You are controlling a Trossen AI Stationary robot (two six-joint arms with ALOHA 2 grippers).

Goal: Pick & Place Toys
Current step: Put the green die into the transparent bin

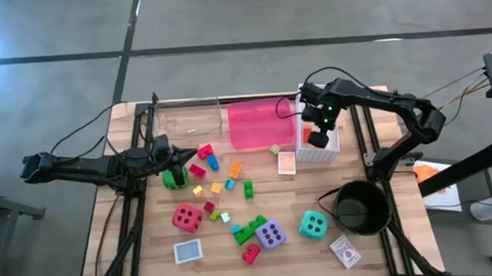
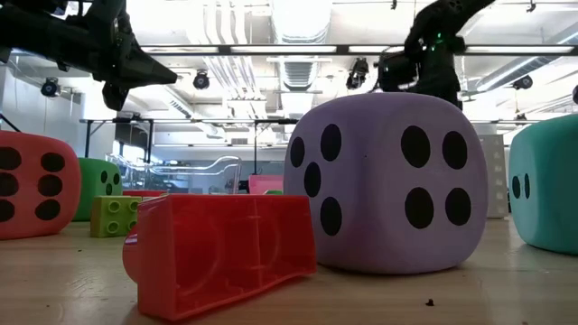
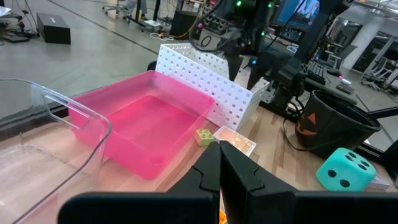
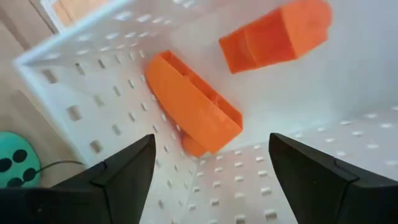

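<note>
Right gripper (image 1: pixel 319 139) hangs open right over the white basket (image 1: pixel 328 153) at center-right of the high view, two orange bricks (image 4: pixel 198 112) already inside below its fingers, while the closed left gripper (image 1: pixel 181 156) sits nearer the green die (image 1: pixel 177 178).

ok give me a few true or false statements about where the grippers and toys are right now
1. The right gripper hangs open over the white mesh basket. True.
2. The basket holds only green bricks. False: the right wrist view shows two orange pieces inside it.
3. The left gripper is shut, by the green die. True.
4. The purple die sits inside the pink tray. False: it rests on the table, near the teal die.
5. The red die is in the black pot. False: it lies on the table, left of the purple die.
</note>
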